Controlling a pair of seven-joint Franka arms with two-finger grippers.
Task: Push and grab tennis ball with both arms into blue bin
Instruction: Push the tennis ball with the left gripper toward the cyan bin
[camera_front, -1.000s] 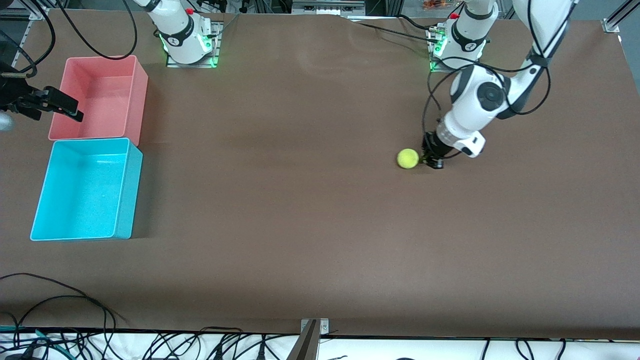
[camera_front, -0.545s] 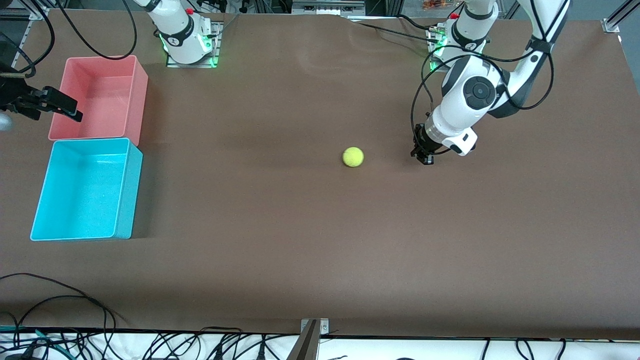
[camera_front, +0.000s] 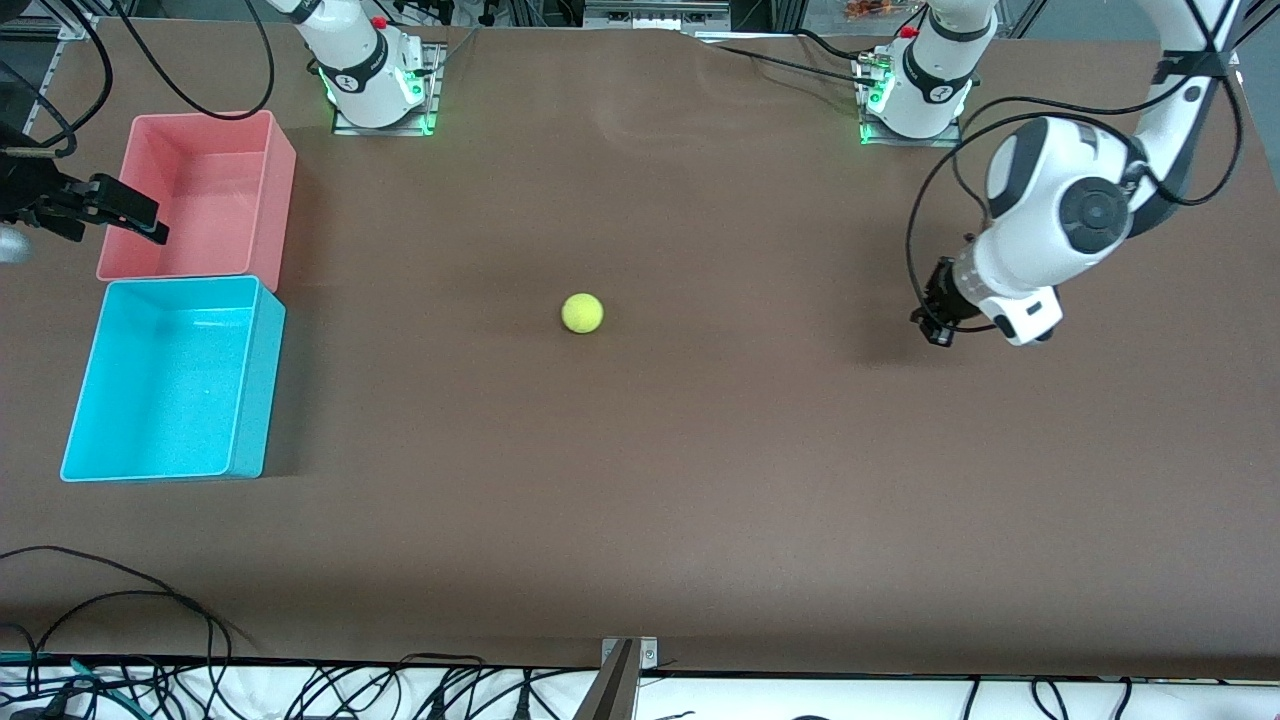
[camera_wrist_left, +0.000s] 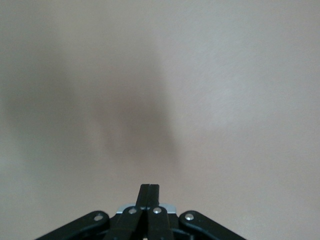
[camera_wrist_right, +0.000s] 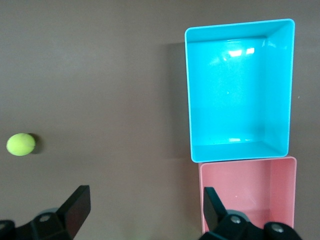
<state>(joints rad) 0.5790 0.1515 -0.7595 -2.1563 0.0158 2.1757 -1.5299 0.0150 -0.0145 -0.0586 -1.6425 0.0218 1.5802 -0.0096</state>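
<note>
The tennis ball (camera_front: 582, 312) lies on the brown table near its middle, apart from both grippers; it also shows in the right wrist view (camera_wrist_right: 20, 144). The blue bin (camera_front: 160, 390) stands empty at the right arm's end of the table (camera_wrist_right: 239, 90). My left gripper (camera_front: 935, 330) is shut on nothing, its fingers pressed together (camera_wrist_left: 149, 187), raised well above bare table toward the left arm's end, well away from the ball. My right gripper (camera_front: 145, 218) hangs open and empty (camera_wrist_right: 145, 196) over the pink bin's outer edge.
An empty pink-red bin (camera_front: 200, 190) touches the blue bin on the side farther from the front camera. Both arm bases (camera_front: 375, 90) (camera_front: 915, 95) sit along the table's back edge. Loose cables (camera_front: 120, 600) lie at the front corner.
The ball has rolled from beside the left gripper toward the bins' end of the table. The left gripper followed briefly, then drew back toward its own end. The right arm has stayed still.
</note>
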